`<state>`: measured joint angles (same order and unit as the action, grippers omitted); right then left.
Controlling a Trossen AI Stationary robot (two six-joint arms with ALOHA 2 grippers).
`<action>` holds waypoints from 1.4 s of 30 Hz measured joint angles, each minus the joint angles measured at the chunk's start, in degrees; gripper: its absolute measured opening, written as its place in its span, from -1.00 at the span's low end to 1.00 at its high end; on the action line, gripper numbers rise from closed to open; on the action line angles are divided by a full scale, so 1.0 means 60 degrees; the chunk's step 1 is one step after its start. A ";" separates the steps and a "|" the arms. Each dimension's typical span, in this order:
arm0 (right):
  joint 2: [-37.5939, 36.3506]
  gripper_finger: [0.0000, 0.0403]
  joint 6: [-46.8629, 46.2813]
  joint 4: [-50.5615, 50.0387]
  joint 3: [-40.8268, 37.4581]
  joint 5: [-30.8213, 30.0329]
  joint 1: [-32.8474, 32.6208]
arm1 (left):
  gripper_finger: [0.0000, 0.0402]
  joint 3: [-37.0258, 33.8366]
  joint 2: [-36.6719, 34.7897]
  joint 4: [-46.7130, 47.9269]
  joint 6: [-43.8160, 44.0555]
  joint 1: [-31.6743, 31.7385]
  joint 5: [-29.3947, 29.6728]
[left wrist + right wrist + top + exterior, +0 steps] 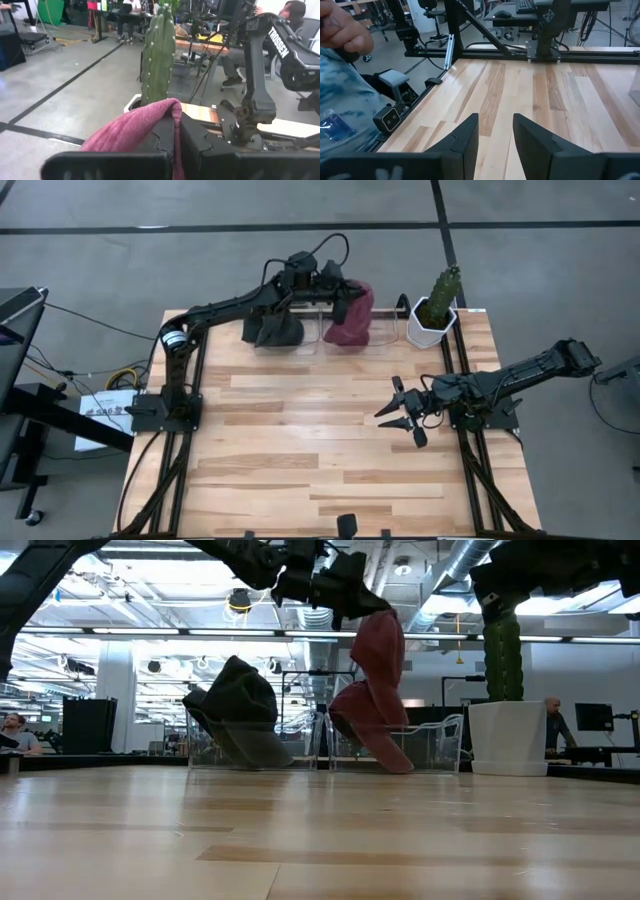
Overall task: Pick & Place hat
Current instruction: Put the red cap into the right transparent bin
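I hold the left hand (345, 292) pinched on the maroon hat (350, 318), its lower part already down in its clear bin (345, 340) at the table's (300, 440) far edge, while the right hand (405, 412) waits spread near the table's right side.

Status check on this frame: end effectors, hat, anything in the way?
Left end effector shut on red hat, lower part down in clear bin. Right end effector open, idle over table. Dark hat in neighbouring bin; cactus close by.
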<state>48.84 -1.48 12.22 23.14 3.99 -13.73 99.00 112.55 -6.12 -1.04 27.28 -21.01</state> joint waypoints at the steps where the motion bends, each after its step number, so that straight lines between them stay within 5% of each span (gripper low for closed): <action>1: 0.0000 -0.44 0.0000 -0.0008 0.0002 -0.0002 -0.0001 | -0.95 -0.0013 0.0026 0.0032 -0.0001 0.0018 -0.0005; 28: 0.0001 -0.44 -0.0007 -0.0101 0.0004 -0.0003 -0.0001 | -0.93 -0.1173 0.0161 -0.0060 -0.0004 -0.0172 -0.0009; 36: 0.0000 -0.44 -0.0007 -0.0097 0.0004 -0.0002 -0.0001 | -0.93 -0.1177 0.0161 -0.1216 0.0680 -0.0264 0.0074; 42: 0.0004 -0.44 -0.0007 -0.0101 0.0004 -0.0004 -0.0001 | -0.93 -0.1173 0.0161 -0.1353 0.1386 -0.0228 0.1200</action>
<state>48.86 -1.52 11.62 23.16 3.97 -13.74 91.96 113.51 -14.24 7.27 25.91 -13.81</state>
